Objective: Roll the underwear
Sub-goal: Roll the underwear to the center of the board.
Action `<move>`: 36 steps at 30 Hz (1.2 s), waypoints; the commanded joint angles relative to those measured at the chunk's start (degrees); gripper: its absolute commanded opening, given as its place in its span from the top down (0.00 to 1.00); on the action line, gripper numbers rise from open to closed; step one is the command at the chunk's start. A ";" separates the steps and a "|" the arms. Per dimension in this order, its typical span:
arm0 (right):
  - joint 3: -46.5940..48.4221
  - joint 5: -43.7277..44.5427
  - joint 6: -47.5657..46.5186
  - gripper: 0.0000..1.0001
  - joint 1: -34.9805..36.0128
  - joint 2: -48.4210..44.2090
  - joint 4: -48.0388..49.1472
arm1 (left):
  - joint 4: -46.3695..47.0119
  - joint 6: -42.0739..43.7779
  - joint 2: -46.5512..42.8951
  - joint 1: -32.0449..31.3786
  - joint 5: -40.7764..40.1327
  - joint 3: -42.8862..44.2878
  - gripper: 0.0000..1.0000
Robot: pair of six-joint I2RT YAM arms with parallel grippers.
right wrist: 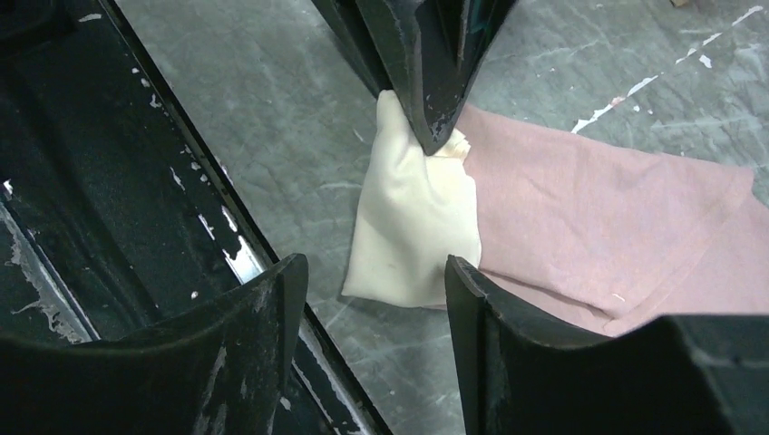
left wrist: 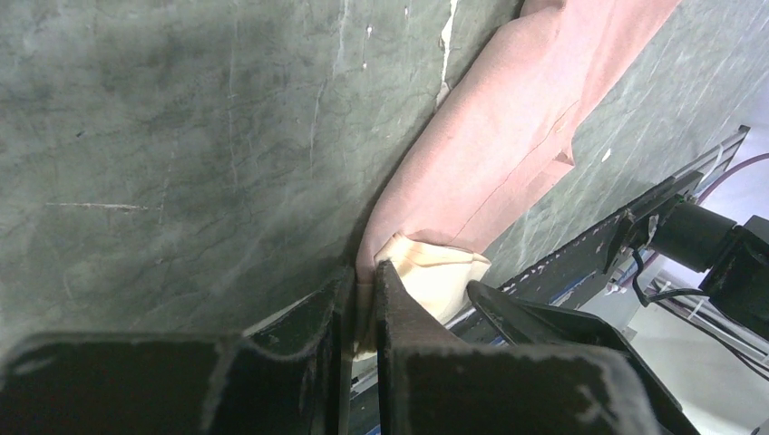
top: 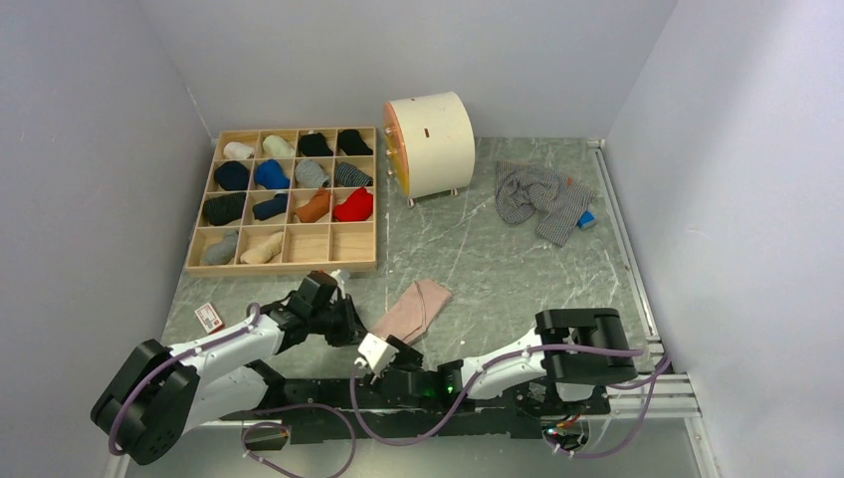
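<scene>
The pale pink-beige underwear lies folded lengthwise on the table near the front edge, with its cream-lined end nearest the arms. My left gripper is shut on that cream end at the table surface; in the top view the left gripper sits at the garment's near left corner. My right gripper is open, its jaws apart on either side of the cream end. The grey striped underwear lies crumpled at the far right.
A wooden grid box holding several rolled socks stands at the back left. A white cylinder stands behind the middle. A small blue block lies by the grey garment. A small card lies at the left. The black front rail is close by.
</scene>
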 commanded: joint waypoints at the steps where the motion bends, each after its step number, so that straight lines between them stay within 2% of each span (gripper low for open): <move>1: 0.10 -1.56 0.47 0.39 -0.27 2.46 3.54 | -4.77 2.84 2.23 -0.21 -2.64 0.29 0.88; 6: 1.36 -1.71 3.17 0.46 -0.63 7.03 1.08 | -4.65 2.41 2.61 -0.17 -2.41 0.55 0.88; 11: -2.10 -2.31 5.91 0.57 -2.61 4.94 1.83 | -4.80 2.11 1.98 -0.21 -2.32 0.05 0.87; 17: -2.68 -5.21 5.49 0.56 -3.22 5.46 3.71 | -6.26 2.96 2.06 -0.09 -2.57 1.22 0.86; 22: -1.56 -6.28 5.55 0.70 -4.11 7.41 2.95 | -7.33 3.41 1.74 -0.03 -3.20 1.66 0.86; 24: -2.12 -5.72 6.34 0.71 -4.81 6.75 2.98 | -7.52 3.40 1.24 0.15 -3.30 1.47 0.86; 26: -2.90 -7.76 5.83 0.74 -5.68 5.92 3.90 | -7.16 3.21 0.92 0.37 -3.15 1.24 0.85; 29: -2.72 -11.73 4.95 0.84 -5.86 5.71 5.50 | -6.88 3.21 1.41 0.64 -2.89 1.28 0.83; 31: -2.17 -14.11 4.96 0.96 -5.85 6.35 5.80 | -6.86 3.09 2.03 0.92 -2.54 1.60 0.81; 34: -2.01 -17.15 4.82 1.00 -5.92 6.39 6.63 | -7.33 3.05 1.93 1.75 -2.46 2.04 0.77; 36: -3.28 -19.30 6.64 1.00 -6.35 5.53 8.95 | -8.23 3.21 1.16 2.43 -2.77 2.51 0.59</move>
